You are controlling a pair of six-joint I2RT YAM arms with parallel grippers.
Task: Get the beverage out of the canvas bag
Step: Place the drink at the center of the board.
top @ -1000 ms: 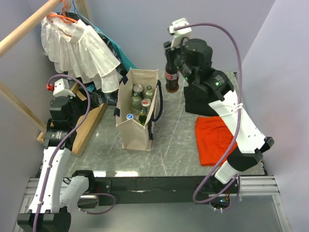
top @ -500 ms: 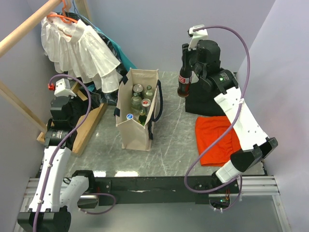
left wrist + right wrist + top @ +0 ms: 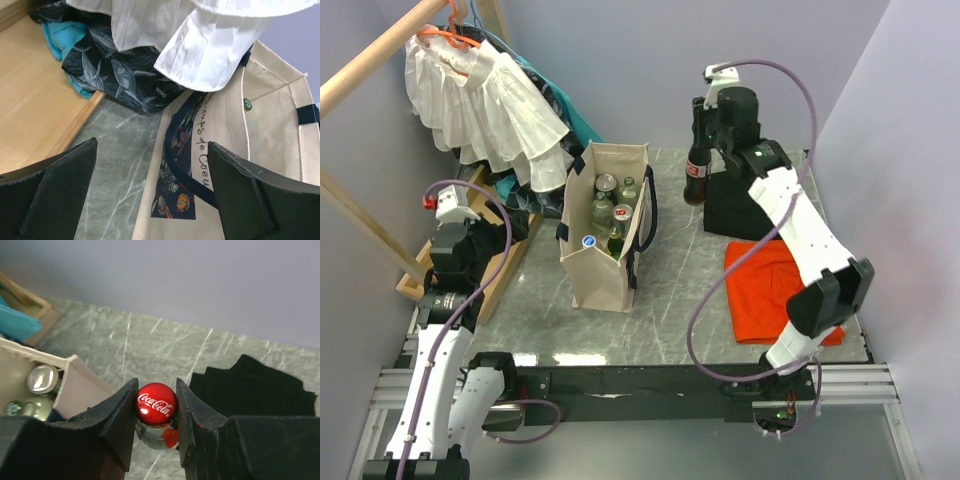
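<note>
Since the right pincer (image 3: 156, 410) grips the bottle (image 3: 695, 180) just under its cap, a slip could drop it onto the tabletop (image 3: 670, 300); left pincer (image 3: 152, 150) hangs wide.

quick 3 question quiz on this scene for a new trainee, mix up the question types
1. True or false: the right gripper is shut on the neck of the cola bottle.
2. Where is that bottle relative to the canvas bag? A: standing inside it. B: outside it, to its right in the overhead view. C: pinned beneath it.
3. Fill in: the left gripper faces the bag's side with its jaws ____ and nothing between them.

Key: 1 true; 2 B; 3 open
</note>
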